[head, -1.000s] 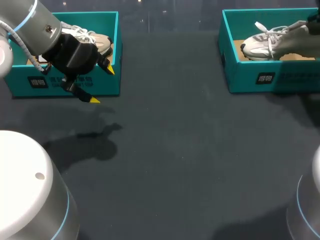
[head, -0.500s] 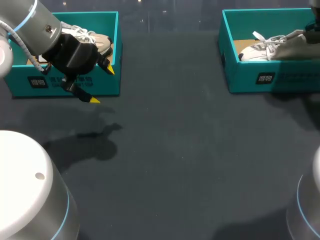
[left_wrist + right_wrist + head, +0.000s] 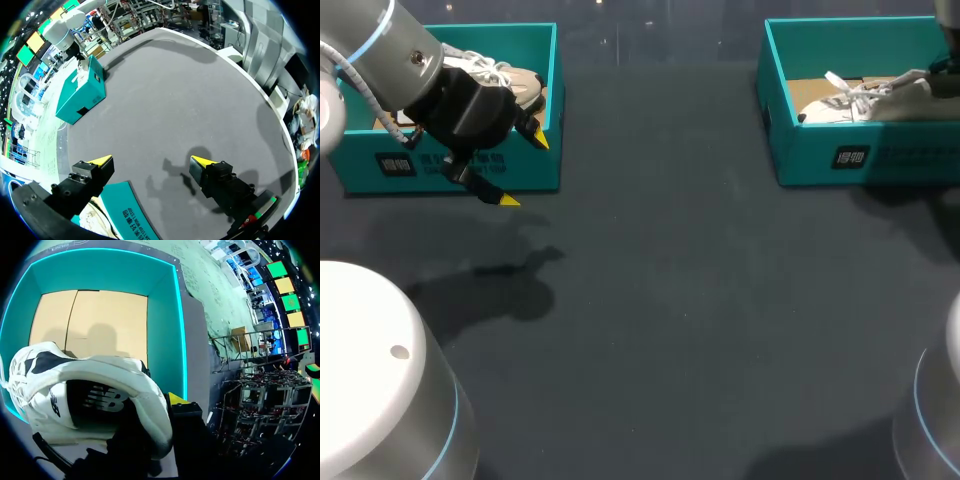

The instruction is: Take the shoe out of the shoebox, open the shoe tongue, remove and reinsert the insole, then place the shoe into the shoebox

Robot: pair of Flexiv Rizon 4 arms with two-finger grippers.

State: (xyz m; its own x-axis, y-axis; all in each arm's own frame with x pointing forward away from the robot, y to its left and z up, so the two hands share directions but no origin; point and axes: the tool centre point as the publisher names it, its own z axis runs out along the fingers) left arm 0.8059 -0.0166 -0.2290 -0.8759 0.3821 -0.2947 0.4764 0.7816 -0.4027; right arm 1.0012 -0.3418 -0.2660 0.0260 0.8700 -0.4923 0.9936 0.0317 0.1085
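A white and grey shoe hangs over the cardboard floor of the right teal shoebox. My right gripper is shut on the shoe's heel collar, with one yellow tip outside and the other finger hidden inside. In the head view that shoe sits low in the right shoebox, toe toward the middle. My left gripper stands open in front of the left teal shoebox, which holds a second shoe. The left gripper holds nothing.
Dark grey tabletop spreads between the two boxes and toward the front. In the left wrist view the left box's corner lies just under the fingers. The robot's white bases fill the head view's lower corners.
The shoe in the right gripper has sunk lower into the right shoebox and shifted toward the front. My left arm has not moved.
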